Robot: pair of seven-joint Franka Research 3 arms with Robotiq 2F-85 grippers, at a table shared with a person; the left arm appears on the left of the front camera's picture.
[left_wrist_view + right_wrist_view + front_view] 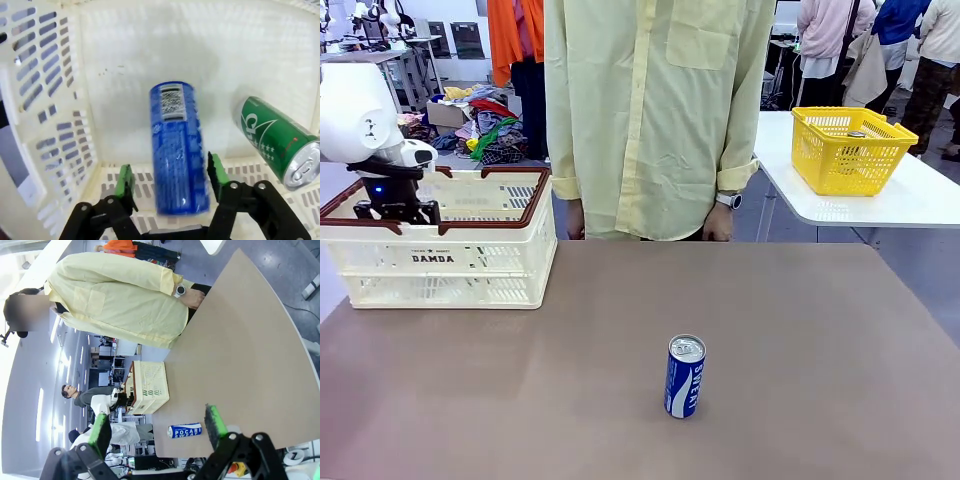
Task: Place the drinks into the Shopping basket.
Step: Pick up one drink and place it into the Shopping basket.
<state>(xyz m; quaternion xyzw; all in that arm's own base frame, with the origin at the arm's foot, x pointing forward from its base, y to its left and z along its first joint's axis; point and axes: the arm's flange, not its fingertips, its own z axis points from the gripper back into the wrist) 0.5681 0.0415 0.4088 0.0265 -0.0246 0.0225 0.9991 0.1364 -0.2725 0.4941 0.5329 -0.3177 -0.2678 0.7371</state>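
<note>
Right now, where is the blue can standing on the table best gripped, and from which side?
Probably around the middle of the blue can, pinched from two opposite sides, coming level from the robot's edge. It stands upright with bare table all around, so its round wall is free.

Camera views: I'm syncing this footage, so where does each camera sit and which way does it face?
Front: fixed on the robot's side, facing across the table at the person; the left gripper dips into the Shopping basket.
Left wrist: on that arm, looking down into the basket at a lying blue can and a green can; its open fingers flank the blue one.
Right wrist: raised, looking across the table; right gripper open, empty.
Shared: front and right wrist both show the standing blue can, basket and person.
</note>
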